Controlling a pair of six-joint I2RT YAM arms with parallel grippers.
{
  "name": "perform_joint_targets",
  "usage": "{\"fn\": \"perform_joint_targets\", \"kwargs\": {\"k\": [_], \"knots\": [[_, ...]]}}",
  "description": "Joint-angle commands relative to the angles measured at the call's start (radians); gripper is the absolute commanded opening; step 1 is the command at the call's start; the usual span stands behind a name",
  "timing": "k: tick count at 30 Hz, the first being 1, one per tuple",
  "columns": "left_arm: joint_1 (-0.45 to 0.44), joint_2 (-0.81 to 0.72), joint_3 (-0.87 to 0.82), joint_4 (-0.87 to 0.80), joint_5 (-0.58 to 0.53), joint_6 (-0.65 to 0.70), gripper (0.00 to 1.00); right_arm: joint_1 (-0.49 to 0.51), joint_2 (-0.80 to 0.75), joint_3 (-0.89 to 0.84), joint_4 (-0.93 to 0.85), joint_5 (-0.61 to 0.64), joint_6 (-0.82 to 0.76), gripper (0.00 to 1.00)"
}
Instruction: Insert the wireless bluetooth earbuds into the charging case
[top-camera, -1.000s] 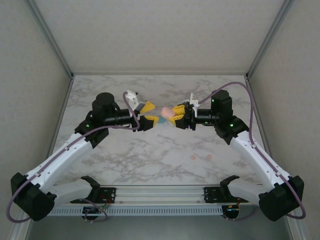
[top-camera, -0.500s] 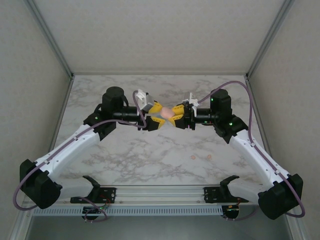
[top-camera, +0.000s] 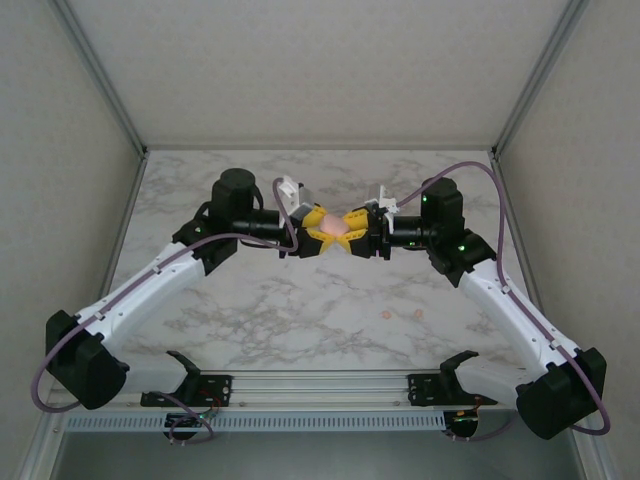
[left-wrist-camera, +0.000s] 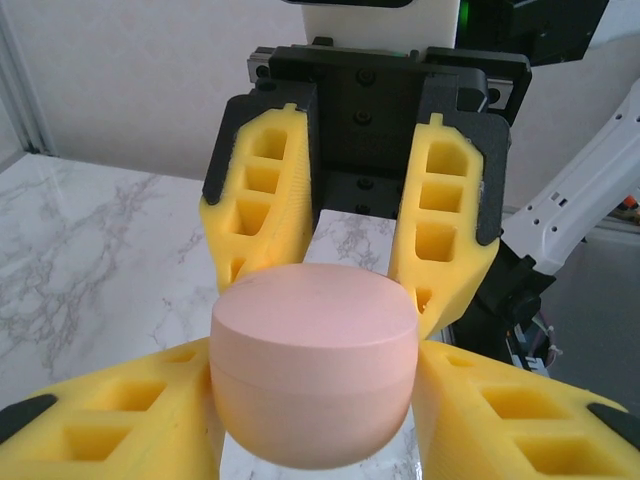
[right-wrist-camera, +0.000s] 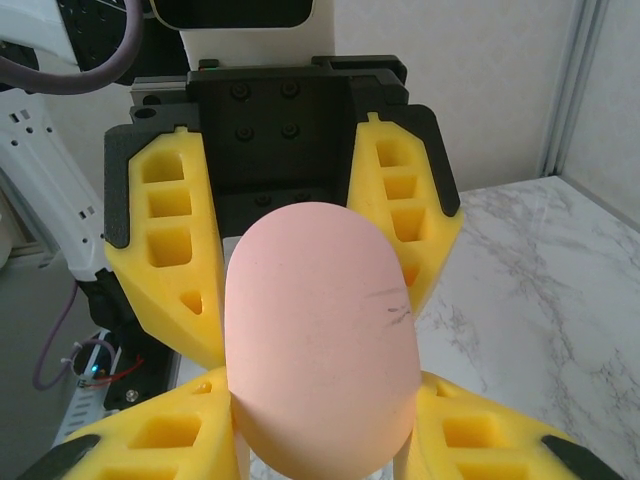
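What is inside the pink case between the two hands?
Its inside is hidden: the pink case is shut, lid closed, gripped by the left hand and right hand. Two tiny pink earbuds lie outside it on the table.

My left tool (top-camera: 319, 232) and right tool (top-camera: 353, 230) meet around the pink case (top-camera: 335, 224) above the counter (top-camera: 250, 310), where two pink earbuds (top-camera: 384, 314) lie.

Left claw (top-camera: 322, 235), right claw (top-camera: 348, 232) tip-to-tip
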Motion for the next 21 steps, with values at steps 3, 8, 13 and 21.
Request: {"fn": "perform_joint_targets", "kwargs": {"k": [3, 8, 13, 21], "knots": [[-0.018, 0.016, 0.050, -0.071, 0.056, 0.033, 0.43, 0.011, 0.002, 0.023, 0.026, -0.009, -0.003, 0.27], [-0.020, 0.021, 0.058, -0.069, 0.060, 0.032, 0.31, 0.012, 0.005, 0.028, -0.005, 0.000, -0.022, 0.28], [-0.020, 0.024, 0.062, -0.070, 0.058, 0.019, 0.23, 0.012, 0.000, 0.033, -0.039, 0.035, -0.030, 0.34], [-0.021, 0.017, 0.050, -0.065, 0.086, 0.008, 0.36, 0.012, 0.007, 0.044, -0.068, 0.036, -0.048, 0.28]]}}
